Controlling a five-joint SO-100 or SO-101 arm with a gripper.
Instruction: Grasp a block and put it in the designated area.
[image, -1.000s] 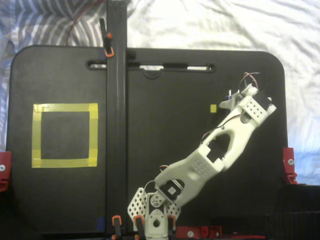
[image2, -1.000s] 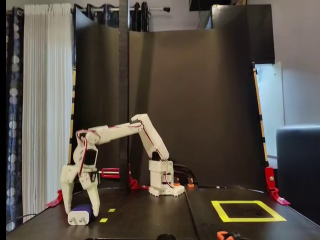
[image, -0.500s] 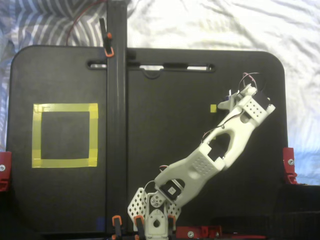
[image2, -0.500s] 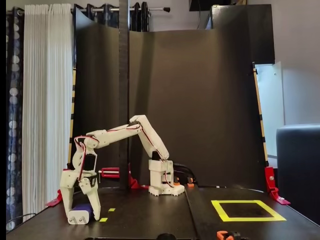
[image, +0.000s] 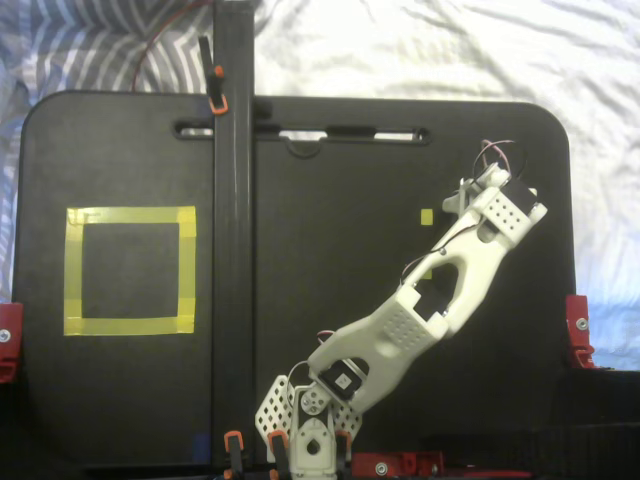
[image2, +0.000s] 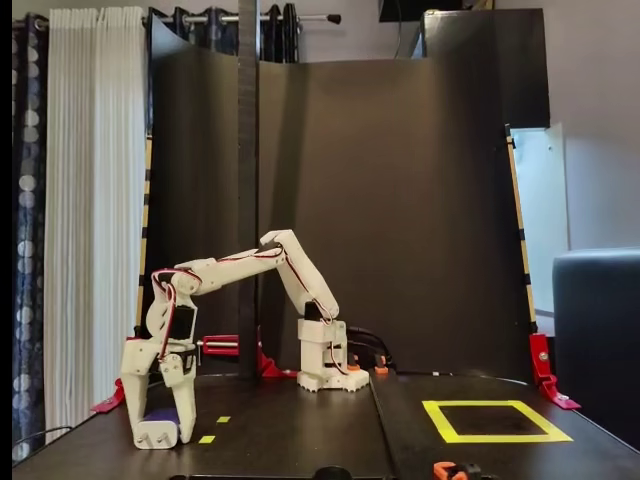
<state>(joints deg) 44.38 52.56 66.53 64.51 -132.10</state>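
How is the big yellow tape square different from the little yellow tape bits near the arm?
The tape square is a large hollow outline enclosing black surface; the tape bit is a tiny solid patch. The square lies far from the arm, across the table; the bits lie beside the hand. Both are yellow and flat.

A black flat bar lies between the arm (image: 420, 310) and the designated area (image: 130, 270). The black table (image: 330, 250) on either side has yellow tape on it.
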